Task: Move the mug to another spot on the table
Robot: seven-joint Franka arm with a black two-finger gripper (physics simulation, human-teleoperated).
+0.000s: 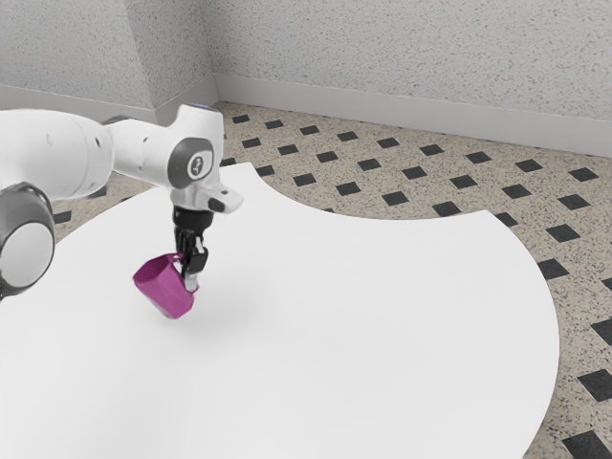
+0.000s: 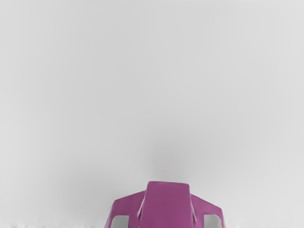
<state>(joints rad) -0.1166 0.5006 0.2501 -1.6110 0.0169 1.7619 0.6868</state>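
A magenta mug [image 1: 164, 285] hangs tilted just above the white table [image 1: 363, 316], toward the exterior view's left. My black gripper [image 1: 192, 272] comes down from the white arm and is shut on the mug's handle side, with the mug's body swung out toward the exterior view's left. A faint shadow lies on the table under and to the right of the mug. In the wrist view the mug [image 2: 166, 204] sits right under my hand, with bare white table [image 2: 152, 85] beyond it.
The round white table's far edge curves past a notch to the exterior view's right of my gripper. Beyond it lie a checkered floor [image 1: 449, 163] and grey walls. Open tabletop stretches to the exterior view's right and front.
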